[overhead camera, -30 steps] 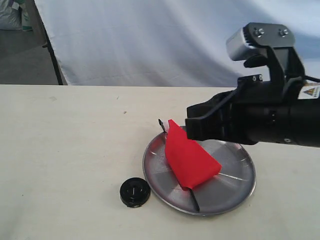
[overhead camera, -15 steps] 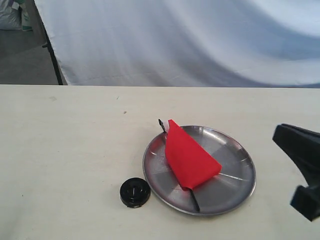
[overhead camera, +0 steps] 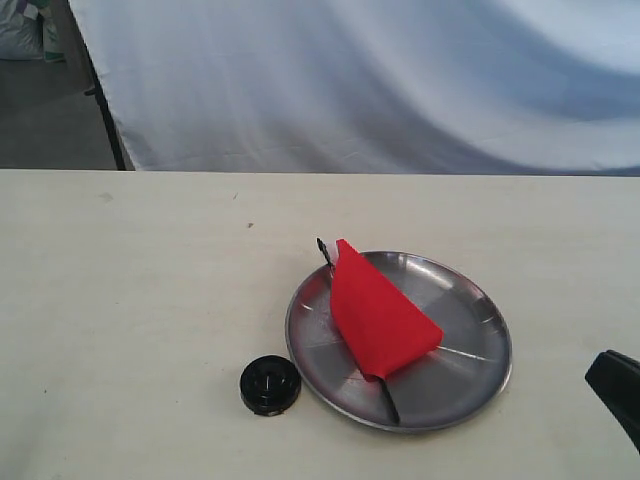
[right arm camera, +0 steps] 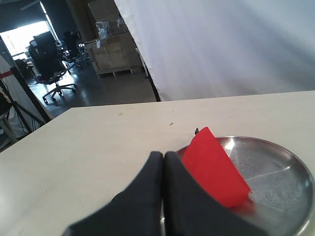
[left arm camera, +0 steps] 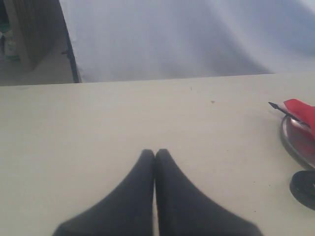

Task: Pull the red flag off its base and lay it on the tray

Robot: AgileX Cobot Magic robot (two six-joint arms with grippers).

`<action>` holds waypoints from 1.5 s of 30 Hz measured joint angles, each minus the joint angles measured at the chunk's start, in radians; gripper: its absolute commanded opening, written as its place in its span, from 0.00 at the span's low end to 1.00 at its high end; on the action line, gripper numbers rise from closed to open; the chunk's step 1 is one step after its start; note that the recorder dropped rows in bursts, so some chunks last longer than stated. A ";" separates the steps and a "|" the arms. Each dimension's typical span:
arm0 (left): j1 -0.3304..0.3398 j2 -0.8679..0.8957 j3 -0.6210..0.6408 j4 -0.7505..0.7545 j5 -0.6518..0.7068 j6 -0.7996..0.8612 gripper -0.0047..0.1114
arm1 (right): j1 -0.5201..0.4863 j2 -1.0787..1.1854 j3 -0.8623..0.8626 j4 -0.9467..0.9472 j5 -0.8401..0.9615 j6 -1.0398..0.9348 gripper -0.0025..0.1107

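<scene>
The red flag lies across the tray, its black pole slanting from the far rim to the near rim. The round black base rests on the table just left of the tray, with nothing in its hole. My right gripper is shut and holds nothing; in the exterior view only a black corner of it shows at the lower right edge, apart from the tray. My left gripper is shut and empty over bare table, with the flag, tray and base off to one side.
A pale table carries everything. A white cloth backdrop hangs behind its far edge, with a dark stand leg at the left. The right wrist view shows chairs and boxes in the room beyond.
My right arm has pulled back from over the tray toward the lower right and is nearly out of the exterior view. The flag stays lying on the tray; the base has not moved.
</scene>
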 measured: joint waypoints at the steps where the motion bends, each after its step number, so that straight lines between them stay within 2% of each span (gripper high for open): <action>1: 0.000 0.000 0.000 0.000 0.000 0.000 0.04 | 0.000 0.000 0.000 0.000 0.000 0.000 0.02; 26: 0.000 0.000 0.000 0.000 0.000 0.000 0.04 | -0.002 0.000 0.000 -0.004 -0.002 0.005 0.02; 30: 0.000 0.000 0.000 0.000 0.000 0.000 0.04 | -0.002 0.000 0.000 -0.199 -0.002 0.005 0.02; 33: 0.000 0.000 0.000 0.000 0.000 0.000 0.04 | -0.002 0.000 0.000 -0.491 -0.002 0.005 0.02; 35: 0.000 0.000 0.000 0.000 0.000 0.000 0.04 | -0.002 0.000 0.000 -0.616 -0.002 0.005 0.02; 38: 0.000 0.000 0.000 0.000 0.000 0.000 0.04 | -0.002 0.000 0.000 -0.681 0.002 0.005 0.02; 45: 0.000 0.000 0.000 0.000 0.000 0.000 0.04 | -0.002 0.000 0.000 -0.706 0.002 0.005 0.02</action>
